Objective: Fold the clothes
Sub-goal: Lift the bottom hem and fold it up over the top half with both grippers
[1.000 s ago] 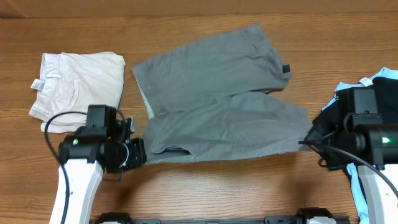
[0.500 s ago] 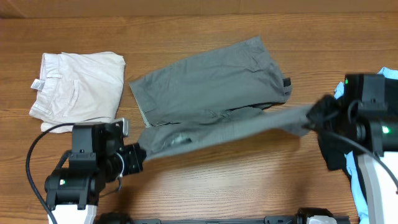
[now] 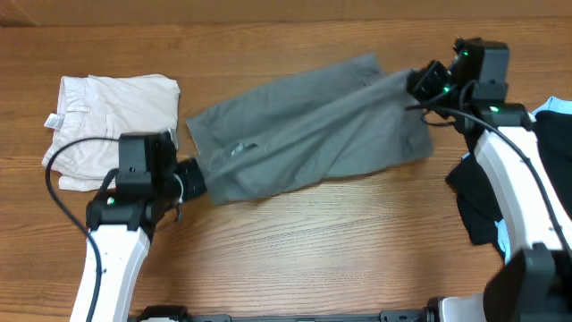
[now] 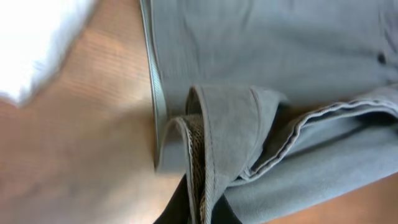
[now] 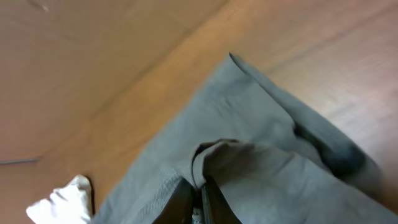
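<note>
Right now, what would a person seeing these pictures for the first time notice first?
The grey shorts are partly lifted over the table's middle, one leg being carried over the other; the left gripper pinches their left end and the right gripper their far right corner. Cream shorts sit folded at far left.

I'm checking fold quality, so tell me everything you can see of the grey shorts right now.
The grey shorts are mid-grey, cotton-looking woven cloth with stitched seams. They lie only partly on the wooden table, one half held up by both grippers in a slanted, wrinkled band. The left gripper pinches a bunched, seamed edge at their left end; the right gripper pinches a corner at the upper right.
</note>
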### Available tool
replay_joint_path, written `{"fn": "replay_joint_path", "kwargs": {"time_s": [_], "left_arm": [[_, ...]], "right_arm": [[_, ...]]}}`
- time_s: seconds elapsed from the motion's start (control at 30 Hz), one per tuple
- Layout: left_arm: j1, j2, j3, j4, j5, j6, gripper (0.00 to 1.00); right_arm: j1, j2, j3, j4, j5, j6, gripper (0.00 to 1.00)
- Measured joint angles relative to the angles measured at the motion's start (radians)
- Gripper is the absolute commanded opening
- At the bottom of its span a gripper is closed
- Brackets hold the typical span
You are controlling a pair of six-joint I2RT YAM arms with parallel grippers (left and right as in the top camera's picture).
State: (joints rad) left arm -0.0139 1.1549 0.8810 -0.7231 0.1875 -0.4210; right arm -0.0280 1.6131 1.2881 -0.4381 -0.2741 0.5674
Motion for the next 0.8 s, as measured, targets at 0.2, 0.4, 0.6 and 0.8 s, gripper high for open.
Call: {"fn": "replay_joint_path", "kwargs": {"time_s": [0.2,0.4,0.6,0.8], "left_arm": [[0.000,0.110,0.005,0.208,-0.063,0.000,0.04],[0.000,0.190,0.007,0.282,-0.112,0.000,0.06],[0.000,0.262,0.008,0.401,-0.154,-0.006,0.19],[0.000,0.333,0.008,0.479,-0.186,-0.025,0.21]], "right_arm": [[0.001,0.106,0.000,0.161,-0.012,0.001,0.04],[0.023,0.174,0.000,0.260,-0.007,0.002,0.04],[0.036,0.212,0.000,0.355,0.021,0.003,0.04],[0.036,0.249,0.000,0.368,0.043,0.005,0.04]]}}
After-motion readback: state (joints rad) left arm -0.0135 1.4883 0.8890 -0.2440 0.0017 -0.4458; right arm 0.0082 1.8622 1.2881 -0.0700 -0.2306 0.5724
